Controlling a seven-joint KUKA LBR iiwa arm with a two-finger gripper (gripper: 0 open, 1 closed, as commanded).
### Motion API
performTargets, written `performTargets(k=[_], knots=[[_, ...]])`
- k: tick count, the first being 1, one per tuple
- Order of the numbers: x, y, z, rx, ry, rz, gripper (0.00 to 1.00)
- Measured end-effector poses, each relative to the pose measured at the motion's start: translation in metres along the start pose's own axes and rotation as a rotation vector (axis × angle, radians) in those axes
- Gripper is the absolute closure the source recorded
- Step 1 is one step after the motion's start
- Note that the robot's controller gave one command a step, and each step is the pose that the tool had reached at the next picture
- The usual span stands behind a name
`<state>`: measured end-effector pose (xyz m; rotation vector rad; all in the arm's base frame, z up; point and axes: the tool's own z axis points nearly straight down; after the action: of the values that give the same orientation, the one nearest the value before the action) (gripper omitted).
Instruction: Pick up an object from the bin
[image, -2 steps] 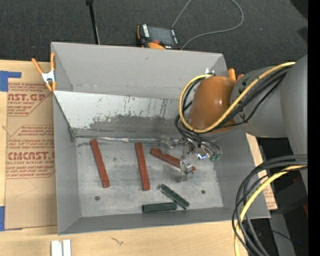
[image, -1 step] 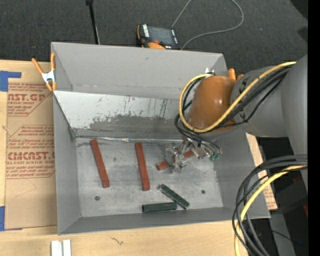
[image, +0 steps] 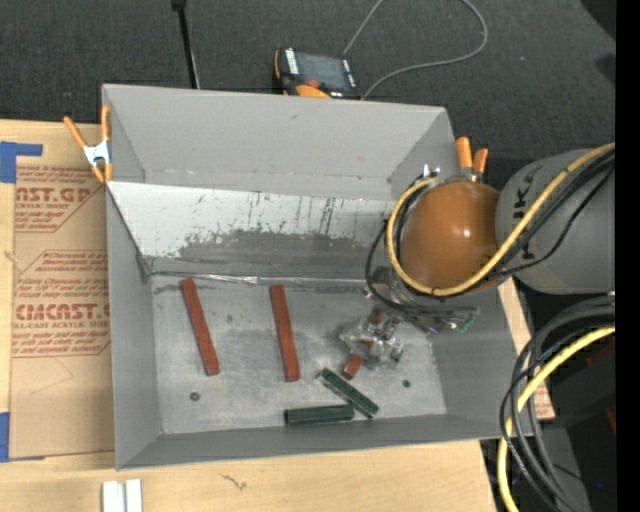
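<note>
My gripper (image: 372, 345) hangs low over the right half of the bin floor, under the orange dome. A short red-brown stick end (image: 352, 367) lies right at its fingertips, and whether the fingers are round it I cannot tell. Just below lie two dark green bars: one slanted (image: 349, 391) and one flat along the front wall (image: 318, 415).
Two long red-brown sticks lie on the floor further left, one in the middle (image: 284, 333) and one at the left (image: 199, 327). The arm and its yellow cables come in from the right.
</note>
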<state>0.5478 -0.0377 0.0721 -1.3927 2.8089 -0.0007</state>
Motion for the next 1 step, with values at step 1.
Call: performTargets(k=[1], knots=[[0.0277, 0.0002, -0.1558, 0.005, 0.0, -0.017, 1.0]])
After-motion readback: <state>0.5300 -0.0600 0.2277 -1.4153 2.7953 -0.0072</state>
